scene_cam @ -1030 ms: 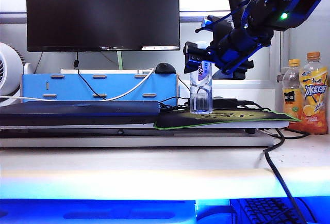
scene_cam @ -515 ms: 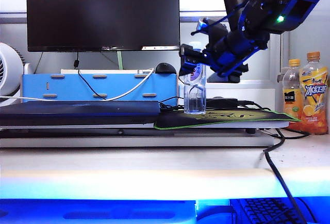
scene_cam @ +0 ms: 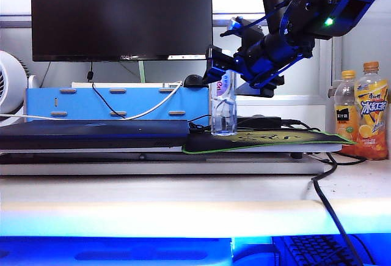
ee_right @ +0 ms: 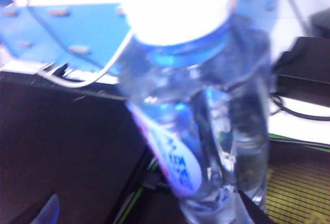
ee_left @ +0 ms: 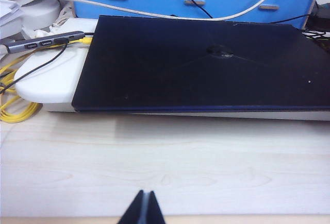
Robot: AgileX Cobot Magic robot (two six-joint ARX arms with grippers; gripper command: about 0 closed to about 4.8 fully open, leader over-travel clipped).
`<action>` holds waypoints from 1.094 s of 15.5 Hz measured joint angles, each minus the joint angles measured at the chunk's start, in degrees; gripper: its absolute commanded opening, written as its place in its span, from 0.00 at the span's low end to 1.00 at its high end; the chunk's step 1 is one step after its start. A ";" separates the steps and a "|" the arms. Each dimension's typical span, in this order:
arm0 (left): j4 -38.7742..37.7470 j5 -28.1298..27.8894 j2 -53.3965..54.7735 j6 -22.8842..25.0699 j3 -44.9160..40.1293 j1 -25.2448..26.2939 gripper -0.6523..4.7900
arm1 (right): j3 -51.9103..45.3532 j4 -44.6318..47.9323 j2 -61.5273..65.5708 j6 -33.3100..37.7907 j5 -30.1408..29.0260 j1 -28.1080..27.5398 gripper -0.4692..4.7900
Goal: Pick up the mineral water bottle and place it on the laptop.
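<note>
Over mouse pad (scene_cam: 269, 139), right tool (scene_cam: 221, 70) open around mineral water bottle (scene_cam: 223, 110); left tool (ee_left: 143, 209) shut.

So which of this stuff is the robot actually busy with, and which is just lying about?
In the job:
- mineral water bottle, with the right gripper open around it near its top
- laptop, closed
- left gripper, shut, idle over the table

Lying about:
- monitor
- mouse pad
- two orange drink bottles
- blue organiser

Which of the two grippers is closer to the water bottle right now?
The right. The right gripper is at the mineral water bottle top; the left gripper hangs shut before the laptop, apart from it.
</note>
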 measured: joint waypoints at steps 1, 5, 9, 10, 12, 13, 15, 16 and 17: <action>0.00 0.00 0.00 -0.02 0.00 0.00 0.12 | 0.00 -0.11 0.00 -0.42 -0.28 0.02 1.00; 0.00 0.02 0.00 -0.02 0.00 -0.02 0.12 | 0.00 1.40 0.00 -7.04 8.26 -0.07 1.00; 0.02 0.02 0.00 -0.02 0.00 0.00 0.12 | 0.76 4.15 0.20 -7.85 9.46 -0.83 1.00; 0.00 0.02 0.00 -0.02 0.00 0.00 0.12 | 1.40 4.44 0.44 -7.85 8.76 -0.76 1.00; 0.00 0.00 0.00 0.00 0.00 -0.02 0.12 | 3.19 4.83 0.96 -6.73 6.10 -0.72 1.00; 0.02 0.02 0.00 0.00 0.00 0.00 0.12 | 3.37 4.76 1.38 -6.58 5.92 -0.72 1.00; 0.00 0.02 0.00 -0.02 0.00 -0.02 0.12 | 5.73 4.02 3.76 -5.73 4.81 -0.74 1.00; 0.00 0.00 0.00 0.00 0.00 -0.02 0.12 | 7.34 3.96 5.31 -5.20 3.58 -0.70 1.00; 0.00 0.02 0.00 -0.02 0.00 -0.02 0.12 | 8.83 4.02 7.17 -4.94 3.48 -0.44 1.00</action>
